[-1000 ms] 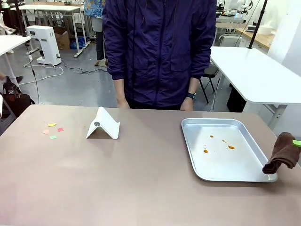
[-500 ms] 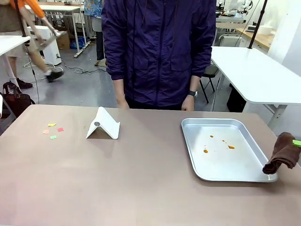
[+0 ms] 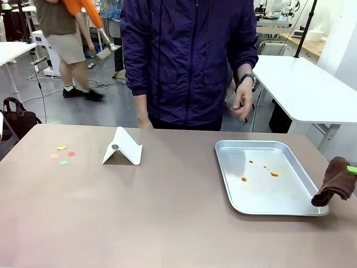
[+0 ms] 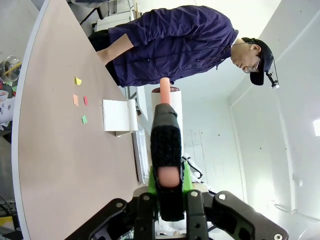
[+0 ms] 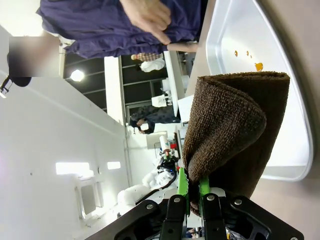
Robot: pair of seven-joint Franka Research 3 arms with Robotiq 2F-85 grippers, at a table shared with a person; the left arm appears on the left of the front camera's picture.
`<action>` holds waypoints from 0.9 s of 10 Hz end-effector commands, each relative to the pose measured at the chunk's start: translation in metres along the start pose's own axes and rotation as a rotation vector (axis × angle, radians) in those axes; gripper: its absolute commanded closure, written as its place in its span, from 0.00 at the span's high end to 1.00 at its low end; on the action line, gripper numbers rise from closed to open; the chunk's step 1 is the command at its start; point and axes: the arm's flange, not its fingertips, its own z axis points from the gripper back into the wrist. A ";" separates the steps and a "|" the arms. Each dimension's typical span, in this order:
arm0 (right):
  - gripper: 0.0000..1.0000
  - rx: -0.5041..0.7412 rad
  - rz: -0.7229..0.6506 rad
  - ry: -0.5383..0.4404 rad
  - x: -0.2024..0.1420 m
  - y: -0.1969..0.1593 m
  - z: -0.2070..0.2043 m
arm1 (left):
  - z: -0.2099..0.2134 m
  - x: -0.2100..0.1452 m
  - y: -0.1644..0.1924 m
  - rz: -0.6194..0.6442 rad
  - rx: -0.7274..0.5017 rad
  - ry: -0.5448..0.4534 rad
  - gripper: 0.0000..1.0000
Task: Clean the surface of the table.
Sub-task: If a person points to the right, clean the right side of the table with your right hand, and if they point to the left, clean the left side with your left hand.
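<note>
1. While we look across from the front, the table (image 3: 167, 223) spreads broad and brown under everything. Small coloured paper scraps (image 3: 62, 155) lie near its left side, with a white folded stand (image 3: 122, 148) beside them toward the middle. A metal tray (image 3: 222, 167) sits on the right with a few orange drips (image 3: 244, 179) in it. At the right edge our right gripper (image 3: 352, 170) shows as a green pad with a brown cloth (image 3: 336, 181) hanging from it. The cloth's lower end is at the tray's near corner, but we cannot tell whether it touches. The person stands at the far side with one hand (image 3: 242, 103) raised clear of the table.

2. From the left wrist, our left gripper (image 4: 169, 182) is clamped on a black tool (image 4: 166, 145) with a pink end, and we cannot tell what kind of tool it is. It hangs above the table, well apart from the scraps and the stand.

3. From the right wrist, the jaws are pinched narrow on a fold of the cloth, which bunches out over the tray's rim.

4. We judge that no wiping is under way, since both arms are loaded but off the surface. The next move calls for bringing the cloth down flat on the orange drips in the tray. It should then be pressed evenly and wiped over the drips inside the tray.
</note>
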 end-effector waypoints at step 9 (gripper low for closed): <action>0.00 -0.003 0.002 0.002 -0.001 0.004 0.002 | 0.002 -0.002 -0.006 -0.007 0.006 0.009 0.16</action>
